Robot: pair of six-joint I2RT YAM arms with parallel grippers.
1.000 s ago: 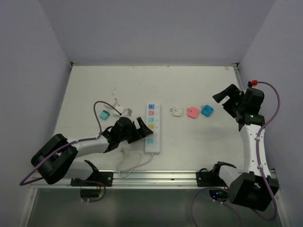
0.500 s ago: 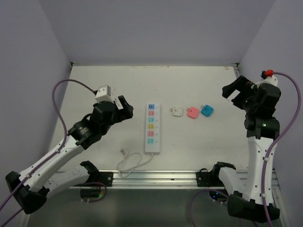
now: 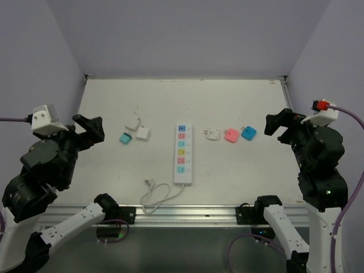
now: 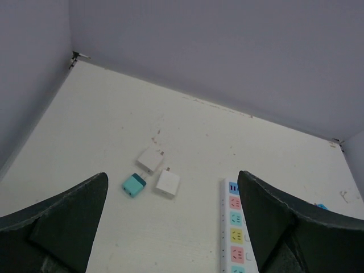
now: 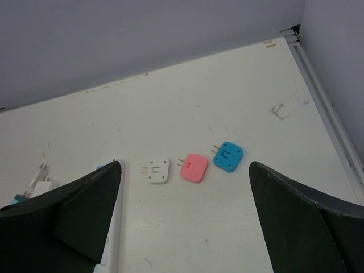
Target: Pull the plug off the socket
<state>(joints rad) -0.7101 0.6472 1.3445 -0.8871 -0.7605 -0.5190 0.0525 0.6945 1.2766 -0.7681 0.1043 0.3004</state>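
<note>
Top external alone shows the socket (image 3: pixel 182 153) cord (image 3: pixel 158 197); left hand (image 3: pixel 90 132) and right hand (image 3: pixel 278 126) released

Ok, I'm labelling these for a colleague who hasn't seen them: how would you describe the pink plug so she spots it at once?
Find the long white power strip in the middle of the table. Just right of its far end lies a row of three loose square plugs. The pink plug is the middle one, between a white plug and a blue plug.
</note>
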